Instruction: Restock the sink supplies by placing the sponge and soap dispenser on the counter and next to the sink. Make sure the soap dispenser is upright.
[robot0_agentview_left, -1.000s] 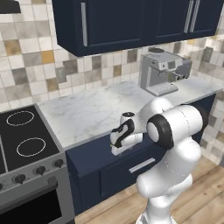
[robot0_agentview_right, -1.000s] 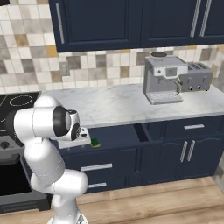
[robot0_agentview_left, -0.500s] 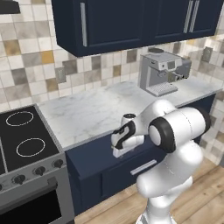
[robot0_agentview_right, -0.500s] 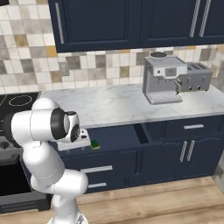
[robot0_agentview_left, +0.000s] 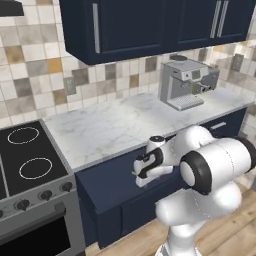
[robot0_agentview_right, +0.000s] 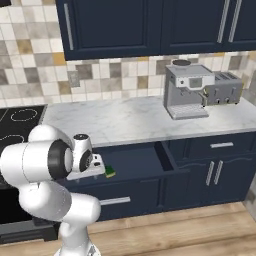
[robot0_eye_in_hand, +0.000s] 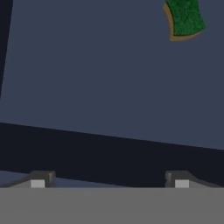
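The sponge (robot0_eye_in_hand: 184, 18), green with a yellow layer, lies flat on the floor of an open navy drawer (robot0_agentview_right: 150, 159) under the counter (robot0_agentview_right: 125, 120). In the right base view the sponge (robot0_agentview_right: 110, 173) peeks out just right of the hand. My gripper (robot0_eye_in_hand: 109, 183) is open and empty, hanging over the drawer floor with the sponge ahead of it and off to the right. From the left base camera the gripper (robot0_agentview_left: 142, 175) sits in front of the counter (robot0_agentview_left: 110, 130) edge, above the drawer. The soap dispenser and the sink are out of view.
A silver coffee machine (robot0_agentview_right: 185, 90) and a toaster (robot0_agentview_right: 222, 87) stand at the right end of the counter. A black stove (robot0_agentview_left: 25, 160) adjoins the counter on the left. Dark upper cabinets (robot0_agentview_left: 130, 25) hang above, and closed drawers with silver handles (robot0_agentview_right: 221, 145) are to the right.
The hand has moved out a little from the counter as the drawer has come further open. Its jaws have stayed open and the sponge has moved out with the drawer.
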